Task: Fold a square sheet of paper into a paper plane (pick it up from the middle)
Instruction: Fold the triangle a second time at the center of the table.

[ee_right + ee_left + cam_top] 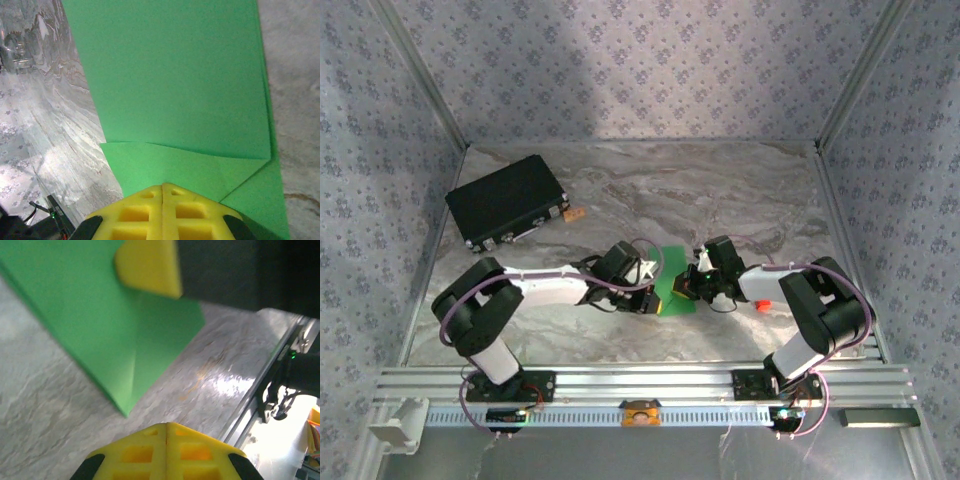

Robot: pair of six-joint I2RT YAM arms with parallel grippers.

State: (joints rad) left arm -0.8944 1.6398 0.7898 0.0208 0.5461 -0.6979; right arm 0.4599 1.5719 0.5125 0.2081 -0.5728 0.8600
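Two arms were bolted to the aluminium rail [650, 382] nearest the camera, one either side of the single green sheet of paper [672, 272]. Both reached inward, elbows bent low, so that their wrists met over it.

That one sheet lay flat on the marble-patterned desk [720, 190], midway between the two arms. It was already partly folded: a flap was turned in at its near end, and a crease ran to one pointed corner.

The left hand [166, 427] hovered at the sheet's left side. Its yellow fingers were clenched together with nothing between them, their tips just short of the pointed corner and not over the paper.

The right hand [162, 187] came in from the sheet's right. It was likewise clenched, its tips lying over the turned-in flap. From the left wrist, one of the right hand's yellow pads showed lying on the green surface.

One small red block [760, 305] sat right of the sheet, close beside the right forearm.

Farther off, well to the sheet's left and beyond it, lay one black rectangular case [507, 202]. One small tan piece [575, 213] rested at its nearer corner. Nothing lay between the sheet and either hand.
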